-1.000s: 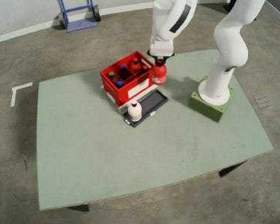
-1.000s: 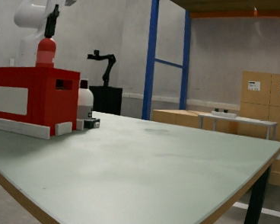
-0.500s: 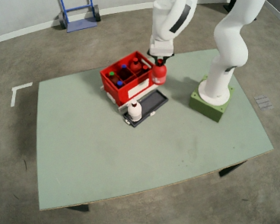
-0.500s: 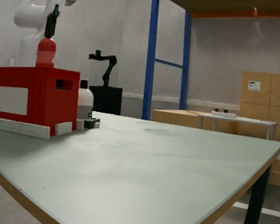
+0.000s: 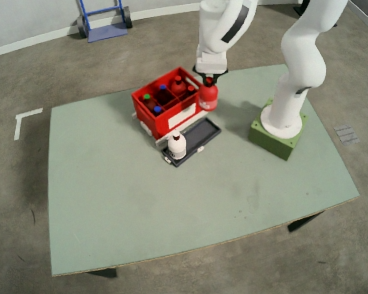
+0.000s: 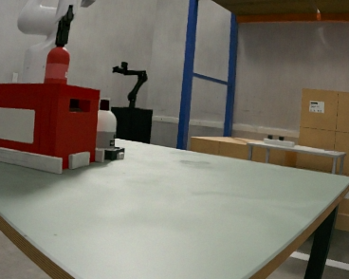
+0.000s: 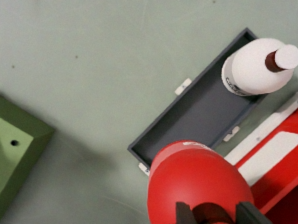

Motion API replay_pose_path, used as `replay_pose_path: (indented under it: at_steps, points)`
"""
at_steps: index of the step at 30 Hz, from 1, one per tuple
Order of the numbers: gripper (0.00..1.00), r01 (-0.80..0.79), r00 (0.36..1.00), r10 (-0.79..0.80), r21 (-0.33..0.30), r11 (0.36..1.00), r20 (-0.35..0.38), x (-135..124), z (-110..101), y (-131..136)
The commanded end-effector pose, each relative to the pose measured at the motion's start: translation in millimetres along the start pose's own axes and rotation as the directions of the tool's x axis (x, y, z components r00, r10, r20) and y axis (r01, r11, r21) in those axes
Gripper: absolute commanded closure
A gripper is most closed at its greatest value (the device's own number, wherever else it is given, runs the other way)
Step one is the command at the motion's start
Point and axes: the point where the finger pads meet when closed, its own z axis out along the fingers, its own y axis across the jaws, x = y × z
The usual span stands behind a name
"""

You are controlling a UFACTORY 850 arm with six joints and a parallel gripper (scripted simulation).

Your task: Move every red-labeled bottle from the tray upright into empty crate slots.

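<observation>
My gripper (image 5: pixel 208 80) (image 7: pixel 214 214) is shut on the neck of a red bottle (image 5: pixel 208 97) (image 6: pixel 57 66) (image 7: pixel 197 182) and holds it upright in the air, above the tray's far end and beside the crate's right corner. The red crate (image 5: pixel 160 122) (image 6: pixel 41 124) (image 7: pixel 277 165) holds a red bottle (image 5: pixel 177 86) and bottles with green (image 5: pixel 147 97) and blue (image 5: pixel 157 109) caps. The dark tray (image 5: pixel 205 132) (image 7: pixel 200 112) lies in front of the crate. A white bottle (image 5: pixel 177 145) (image 6: pixel 104 128) (image 7: pixel 255 67) with a dark neck stands upright at the tray's near end.
The arm's green base block (image 5: pixel 275 135) (image 7: pixel 17 155) stands on the table right of the tray. White strips (image 6: pixel 24 158) lie along the crate's foot. A blue hand truck (image 5: pixel 103 22) stands on the floor behind.
</observation>
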Motion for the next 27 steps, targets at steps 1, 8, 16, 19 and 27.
replay_pose_path:
  at_steps: [1,8,16,19,27]
  points:
    - [1.00,0.000,1.000,0.000,-0.002,1.000,0.000,-1.2,-0.6,3.7]
    - [1.00,0.000,1.000,0.000,-0.002,1.000,0.000,-3.2,-0.6,8.8]
    - [1.00,0.000,1.000,0.000,-0.002,1.000,0.000,-7.7,-0.7,20.3]
    - [1.00,0.000,1.000,0.000,-0.002,1.000,0.000,-9.9,-0.7,25.6]
    - [1.00,0.000,1.000,0.000,-0.002,1.000,0.000,-14.7,-0.8,37.8]
